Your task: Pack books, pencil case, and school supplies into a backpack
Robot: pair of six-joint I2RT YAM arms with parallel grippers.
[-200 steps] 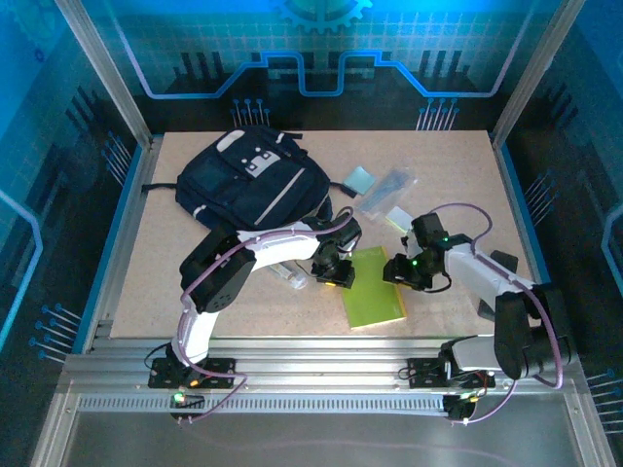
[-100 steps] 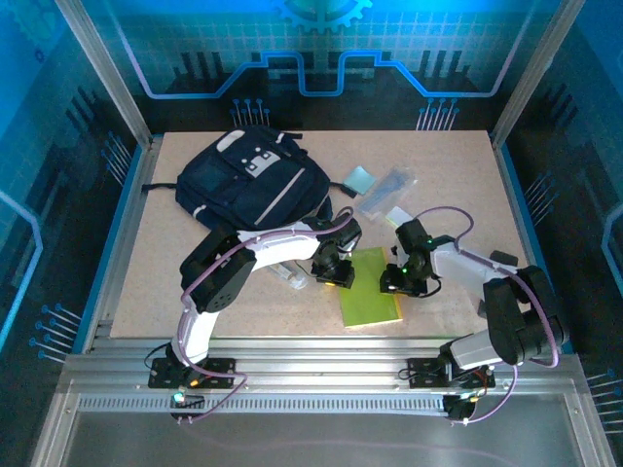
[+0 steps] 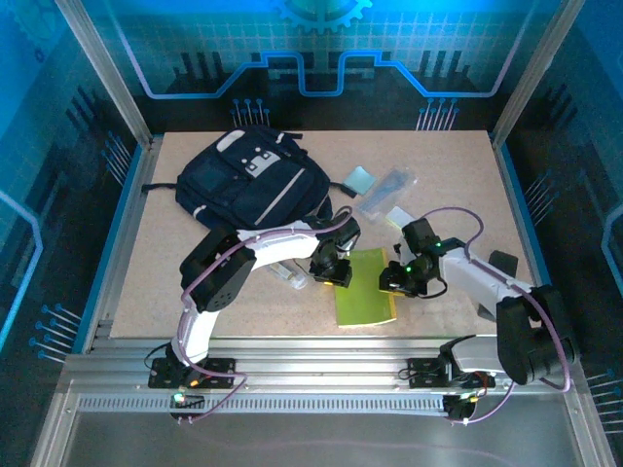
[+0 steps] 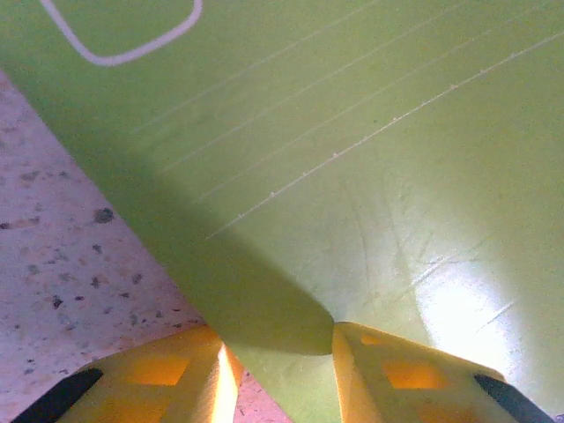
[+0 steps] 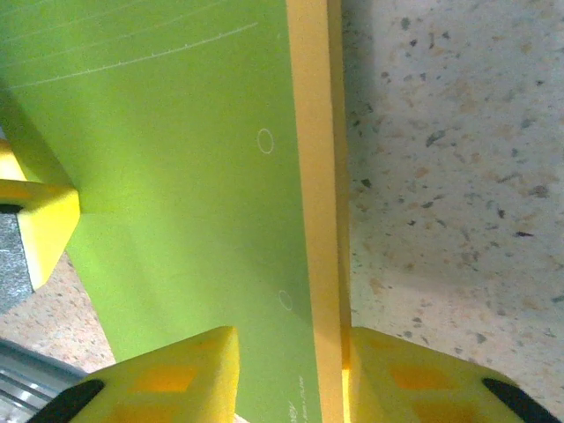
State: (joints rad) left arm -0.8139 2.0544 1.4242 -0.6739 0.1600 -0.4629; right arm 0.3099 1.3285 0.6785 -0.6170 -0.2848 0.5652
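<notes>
"Two sets of jaws were at one thin lime-green book (image 3: 365,287). Why?"

"It lay on the worktop (image 3: 458,175), short of the navy fabric backpack (image 3: 248,180), too thin to scoop. So the left jaws pinched one edge and the right jaws straddled the opposite one, grip unclear."

Nothing legible anywhere. A line of tiny print at the lower edge of the thin lime-green book (image 5: 176,176) is too blurred to read.

Looks like a robotics lab cell: speckled bench (image 3: 458,185) boxed in by aluminium posts (image 3: 102,68), backed by blue-lit panels (image 3: 438,44) printed with circuit and gear motifs, with slotted metal rails (image 3: 311,360) carrying two arm bases (image 3: 190,368) along the near edge.
</notes>
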